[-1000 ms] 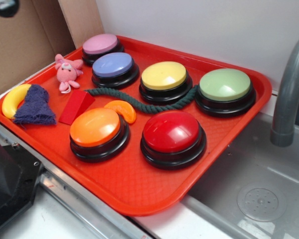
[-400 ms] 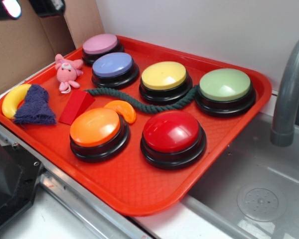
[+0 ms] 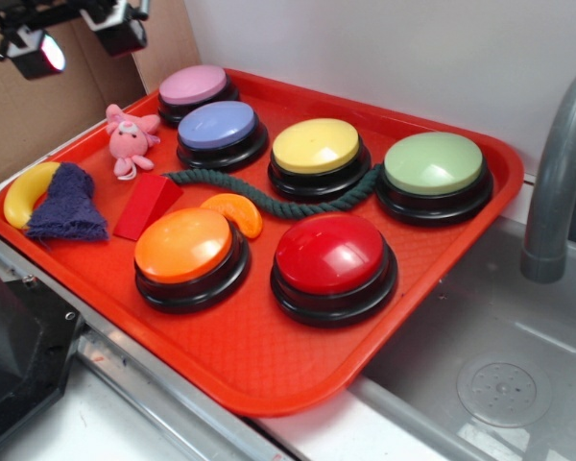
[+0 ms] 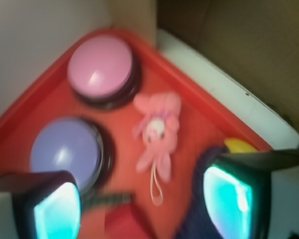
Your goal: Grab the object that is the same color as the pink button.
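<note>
- Exterior view, tray: red, carrying six dome buttons and assorted small items; you will find nothing lifted off it.
- Exterior view, pink button: far-left corner of the tray, just beyond the lavender-blue button.
- Exterior view, pink plush toy: lying flat near the tray's left edge, just left of the lavender-blue button, apart from the red wedge block nearer you. Untouched.
- Exterior view, gripper: high in the far-left corner, above and beyond the toy, well clear of it. Fingers spread, nothing between them.
- Exterior view, other stock: banana, dark blue cloth, orange slice, green rope.
- Wrist view (blurred), pink plush toy: centred between the two fingertips, lower down in the scene, beside the pink button and lavender-blue button.
- Wrist view, gripper: jaws wide apart, empty.
- Progress, as you may judge: the target appears lined up, but the descent, closing and lift are all left to do. Grasp not yet begun.
</note>
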You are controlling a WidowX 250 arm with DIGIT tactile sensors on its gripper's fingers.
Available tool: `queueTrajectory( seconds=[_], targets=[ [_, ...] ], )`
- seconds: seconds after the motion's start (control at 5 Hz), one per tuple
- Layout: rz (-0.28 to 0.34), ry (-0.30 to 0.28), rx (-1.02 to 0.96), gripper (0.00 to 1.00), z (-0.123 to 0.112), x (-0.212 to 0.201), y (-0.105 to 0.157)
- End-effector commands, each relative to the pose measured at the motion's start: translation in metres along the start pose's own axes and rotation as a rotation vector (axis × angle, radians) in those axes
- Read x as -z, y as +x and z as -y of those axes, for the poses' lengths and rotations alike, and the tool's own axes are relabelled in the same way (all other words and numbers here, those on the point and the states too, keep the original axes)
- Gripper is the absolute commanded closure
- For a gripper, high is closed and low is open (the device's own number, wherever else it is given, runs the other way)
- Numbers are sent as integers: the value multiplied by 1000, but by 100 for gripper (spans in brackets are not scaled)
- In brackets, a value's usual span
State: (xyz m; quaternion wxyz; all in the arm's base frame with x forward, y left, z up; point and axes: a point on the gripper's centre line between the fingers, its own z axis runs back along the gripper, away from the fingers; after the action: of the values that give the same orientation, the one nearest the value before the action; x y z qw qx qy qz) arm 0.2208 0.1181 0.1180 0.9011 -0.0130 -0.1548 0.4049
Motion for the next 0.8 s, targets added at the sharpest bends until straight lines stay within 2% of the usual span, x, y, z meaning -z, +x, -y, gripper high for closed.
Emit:
queueTrajectory(
  seconds=[0.0, 0.2, 0.6],
  targets=[
    [113, 21, -210, 0, -24, 51, 34],
    [104, 43, -241, 0, -27, 68, 36],
    [73, 22, -217, 0, -24, 88, 25]
  ],
)
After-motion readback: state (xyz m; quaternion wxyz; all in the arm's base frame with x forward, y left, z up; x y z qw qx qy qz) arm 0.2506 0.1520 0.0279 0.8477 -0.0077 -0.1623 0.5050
